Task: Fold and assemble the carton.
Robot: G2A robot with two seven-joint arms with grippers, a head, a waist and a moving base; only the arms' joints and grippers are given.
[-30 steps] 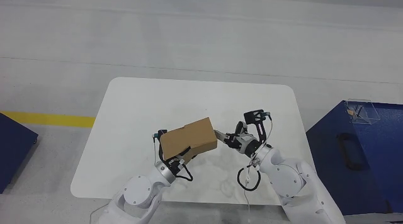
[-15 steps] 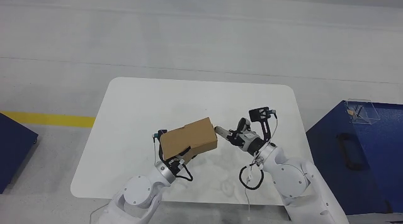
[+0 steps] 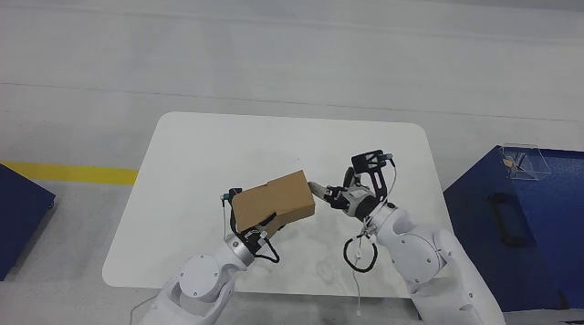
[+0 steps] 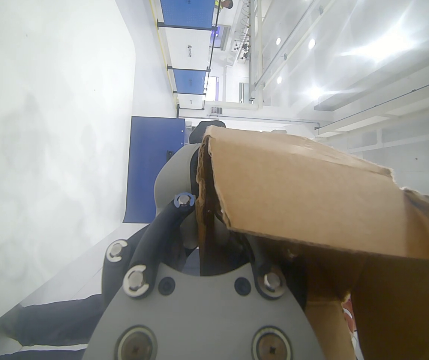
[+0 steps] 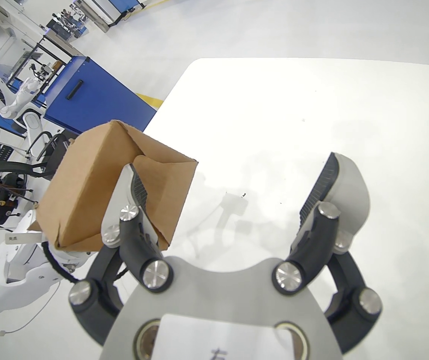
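Brown cardboard shows in the top view: the carton [image 3: 274,200] is lifted and tilted above the near part of the white table [image 3: 274,138]. It is box-shaped, with its upper face closed. The left gripper [image 3: 248,231] sits under its near end and carries it, and the right gripper [image 3: 319,192] meets the end that faces the right arm.

In the left wrist view, a rough, ragged panel edge runs down between this gripper's fingers. The tips are hidden behind card, but I judge it clamped on the carton.

In the right wrist view, the jaws stand wide apart and hold nothing. One finger [image 5: 134,189] lies against the end flap, which slants inward and looks only partly tucked. The other finger is out over bare table.

The likely trouble is the single hold. A push from one finger could twist the carton in the left grip or slide it out. An off-centre push could crease the flap away from its fold line, or the finger could slip past the flap's edge and leave the end open.
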